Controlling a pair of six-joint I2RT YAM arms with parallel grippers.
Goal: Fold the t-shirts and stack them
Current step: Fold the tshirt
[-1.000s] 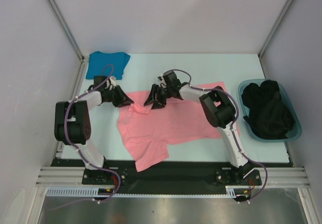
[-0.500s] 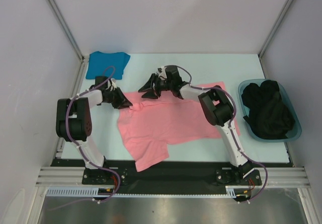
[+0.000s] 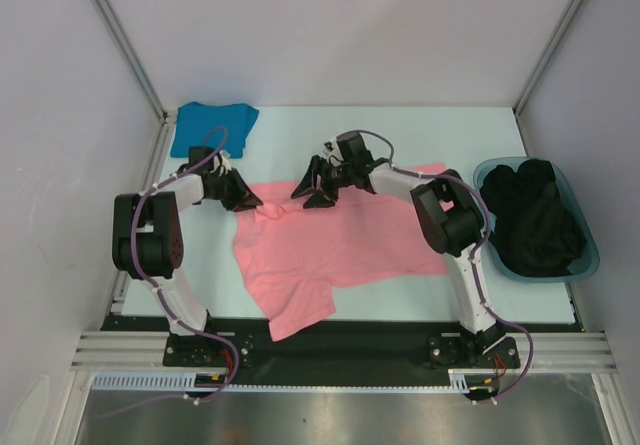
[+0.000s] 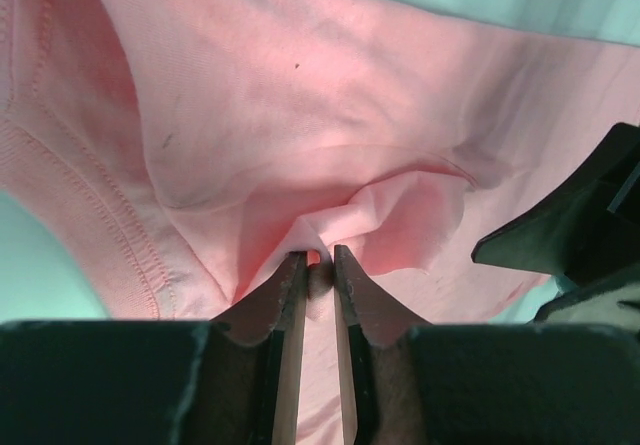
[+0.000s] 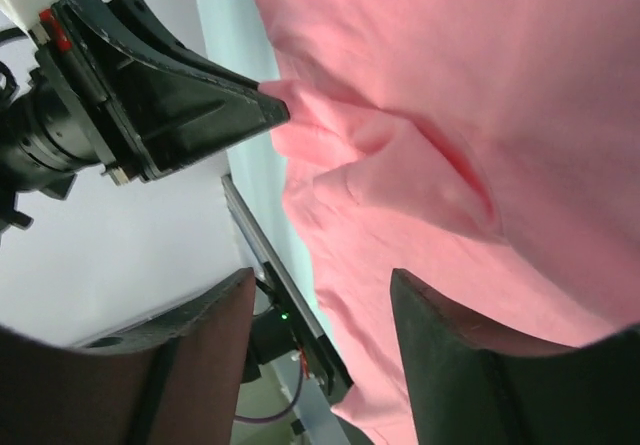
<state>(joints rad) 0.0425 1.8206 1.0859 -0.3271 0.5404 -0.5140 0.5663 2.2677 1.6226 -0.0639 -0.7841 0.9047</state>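
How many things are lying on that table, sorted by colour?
Pink: 1, the pink t-shirt
Blue: 1, the blue t-shirt
Teal: 1, the plastic tub
Black: 1, the heap of dark clothes in the tub, pieces uncountable
Total: 4

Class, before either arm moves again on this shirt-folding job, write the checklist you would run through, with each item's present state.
1. Left gripper shut on the pink t-shirt: ok.
2. Right gripper open, holding nothing: ok.
3. Pink t-shirt spread flat: not ok, bunched at the left gripper.
4. Blue t-shirt folded at the far-left corner, apart from both grippers: ok.
5. How many layers are in the pinch: cannot tell.
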